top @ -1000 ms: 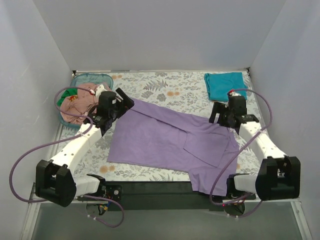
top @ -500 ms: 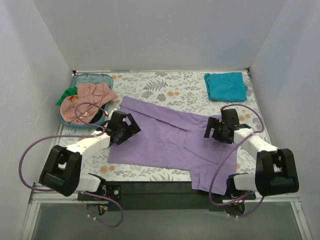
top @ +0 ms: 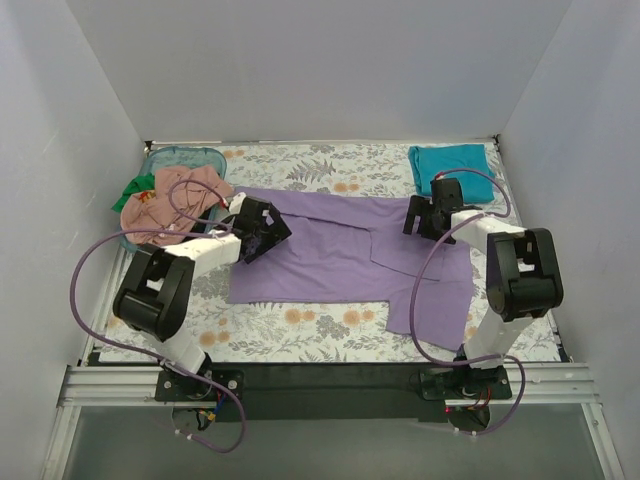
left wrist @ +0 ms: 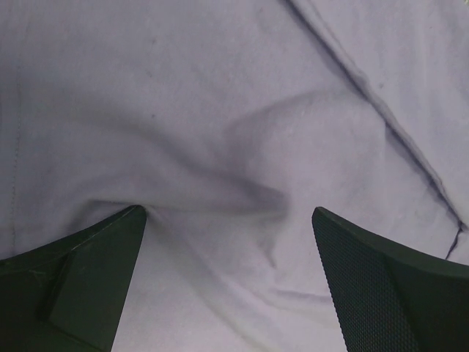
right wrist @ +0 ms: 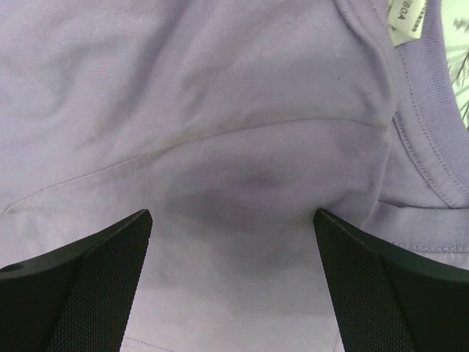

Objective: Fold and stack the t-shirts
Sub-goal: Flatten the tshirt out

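The large lavender-purple t-shirt lies spread across the middle of the table. My left gripper is open and low over its left part, with wrinkled purple cloth between the fingers. My right gripper is open too, pressed down near the collar, where a white label shows. Purple cloth fills the gap between its fingers. A folded teal t-shirt lies at the back right. Salmon-pink and green t-shirts are piled in the basket.
The blue-green plastic basket stands at the back left corner. The floral tablecloth shows in front of the purple shirt. White walls close in the table on three sides. Purple cables loop beside both arms.
The purple shirt has slid back from the front edge and lies farther onto the table. Both arms have folded upward, grippers staying open on the cloth.
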